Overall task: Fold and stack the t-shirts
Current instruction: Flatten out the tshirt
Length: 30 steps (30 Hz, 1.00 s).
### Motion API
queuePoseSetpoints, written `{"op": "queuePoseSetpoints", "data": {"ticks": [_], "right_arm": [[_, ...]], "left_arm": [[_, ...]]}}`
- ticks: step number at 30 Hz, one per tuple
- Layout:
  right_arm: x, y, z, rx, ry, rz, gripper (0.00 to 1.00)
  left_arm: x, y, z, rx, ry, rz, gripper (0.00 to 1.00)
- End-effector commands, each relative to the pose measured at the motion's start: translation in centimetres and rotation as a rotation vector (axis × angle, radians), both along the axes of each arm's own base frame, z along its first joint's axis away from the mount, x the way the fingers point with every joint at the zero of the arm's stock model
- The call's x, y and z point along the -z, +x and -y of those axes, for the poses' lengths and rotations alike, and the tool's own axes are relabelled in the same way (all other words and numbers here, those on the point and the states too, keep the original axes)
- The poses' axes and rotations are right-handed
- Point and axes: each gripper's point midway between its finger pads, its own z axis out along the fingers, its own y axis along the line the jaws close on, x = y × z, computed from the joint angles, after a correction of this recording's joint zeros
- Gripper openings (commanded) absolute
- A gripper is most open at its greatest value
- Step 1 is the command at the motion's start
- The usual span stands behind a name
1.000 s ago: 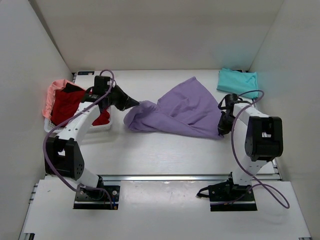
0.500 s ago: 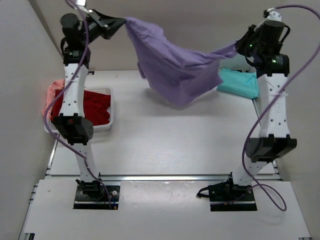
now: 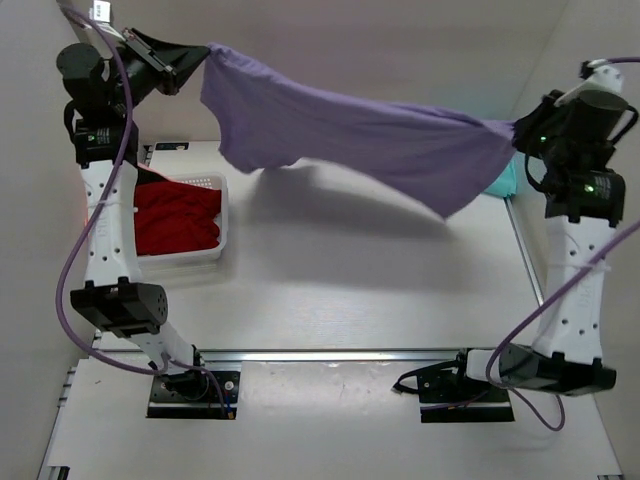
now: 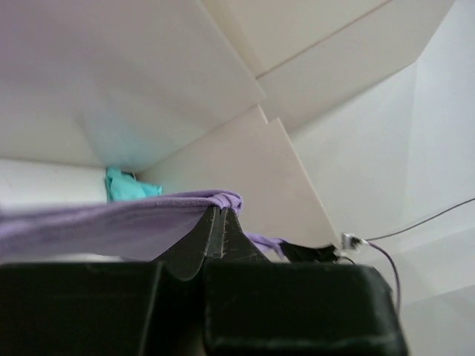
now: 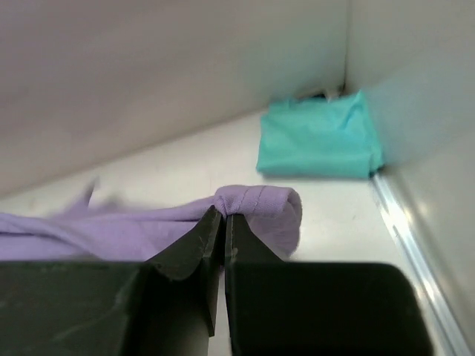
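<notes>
White flat table, matte, boxed in on three sides by plain off-white panels: back wall, left wall, right wall. Walls meet the table at clean seams, no markings. Aluminium rail runs across the near edge; a thinner metal strip runs along the right edge. In front of the rail sits a white board. Light is even and diffuse from above, one soft shadow across the far half of the table.

Setting: a robotics lab cell is indicated.
Evidence: white table enclosed by bare panels; left arm and right arm bolted on.
</notes>
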Motion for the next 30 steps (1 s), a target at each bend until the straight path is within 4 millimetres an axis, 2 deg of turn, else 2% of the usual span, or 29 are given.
{"op": "queuePoseSetpoints", "data": {"ticks": [1,2,4,5,7,8,10,11,12,13,14,15,16,17,18,19,20,21,22,23,24,25,26,27,28,29,30], "right_arm": [[-9.7,-3.3,2.4,0.101,-0.054,0.306,0.00],[-10.0,-2.8,2.4,0.079,-0.065,0.314,0.00],[-9.4,-1.6,2.5,0.070,-0.042,0.294,0.00],[-8.5,-0.4,2.2,0.028,-0.022,0.269,0.00],[-6.4,2.0,1.8,-0.009,0.056,0.221,0.00],[-4.9,3.5,1.4,-0.044,0.095,0.181,0.00],[-1.4,6.7,0.6,-0.091,0.140,0.080,0.00],[-1.9,7.3,-0.4,-0.127,0.153,0.079,0.00],[-0.8,8.7,-0.2,-0.135,0.159,0.037,0.00],[1.3,10.2,-0.1,-0.140,0.178,-0.023,0.00],[0.0,10.6,-0.4,-0.159,0.166,0.005,0.00],[0.2,11.7,-0.5,-0.170,0.173,-0.001,0.00],[1.2,12.9,-0.2,-0.170,0.179,-0.025,0.00],[-1.0,13.0,-0.3,-0.179,0.160,0.026,0.00],[-3.2,13.3,-0.5,-0.180,0.135,0.081,0.00],[-3.6,13.5,0.0,-0.169,0.127,0.094,0.00],[-5.7,13.2,0.1,-0.158,0.102,0.149,0.00],[-7.8,12.0,0.4,-0.148,0.093,0.203,0.00],[-8.5,11.0,0.6,-0.142,0.097,0.228,0.01],[-8.2,10.9,1.0,-0.136,0.099,0.227,0.00],[-8.6,9.3,1.1,-0.120,0.094,0.248,0.00],[-8.2,8.1,1.2,-0.114,0.093,0.249,0.00],[-7.2,7.2,1.6,-0.103,0.099,0.225,0.00],[-6.4,6.9,1.7,-0.098,0.105,0.203,0.00],[-3.6,6.6,1.5,-0.100,0.119,0.128,0.00],[-1.0,6.5,1.2,-0.111,0.146,0.068,0.00],[-0.2,5.6,0.9,-0.116,0.149,0.049,0.00]], "left_arm": [[-4.2,-3.1,-1.0,-0.088,0.007,0.117,0.00],[-3.8,-2.9,-0.9,-0.085,-0.001,0.107,0.00],[-3.3,-2.2,0.1,-0.063,-0.013,0.088,0.00],[-2.9,-1.3,-0.2,-0.078,-0.015,0.077,0.00],[-0.7,1.2,0.9,-0.054,-0.009,0.022,0.00],[-1.0,1.4,1.1,-0.043,-0.010,0.025,0.00],[1.6,4.4,1.7,-0.006,-0.040,-0.046,0.00],[2.2,5.4,1.9,0.014,-0.048,-0.060,0.00],[1.6,5.5,2.2,0.027,-0.051,-0.050,0.00],[3.3,7.2,2.4,0.037,-0.057,-0.087,0.00],[2.2,7.0,2.5,0.046,-0.057,-0.057,0.00],[2.4,8.1,2.3,0.042,-0.066,-0.061,0.00],[2.8,9.1,2.1,0.046,-0.085,-0.068,0.00],[1.1,8.8,1.6,0.055,-0.115,-0.024,0.00],[0.4,9.1,1.6,0.065,-0.134,-0.001,0.00],[-0.8,9.0,0.5,0.061,-0.161,0.039,0.00],[-2.6,8.4,-0.1,0.052,-0.183,0.079,0.00],[-3.6,7.8,-1.3,0.038,-0.184,0.115,0.00],[-4.6,6.7,-1.2,0.042,-0.183,0.143,0.00],[-6.5,4.6,-1.5,0.038,-0.168,0.192,0.00],[-5.6,4.7,-1.6,0.045,-0.157,0.167,0.00],[-6.0,3.2,-1.1,0.052,-0.129,0.181,0.00],[-4.9,2.4,-0.5,0.064,-0.097,0.135,0.00],[-5.1,0.7,0.7,0.079,-0.053,0.154,0.00],[-3.6,-0.4,2.2,0.101,-0.004,0.121,0.00],[0.2,0.5,2.6,0.100,0.003,0.023,0.00],[0.0,-2.1,4.4,0.124,0.035,0.051,0.00]]}}
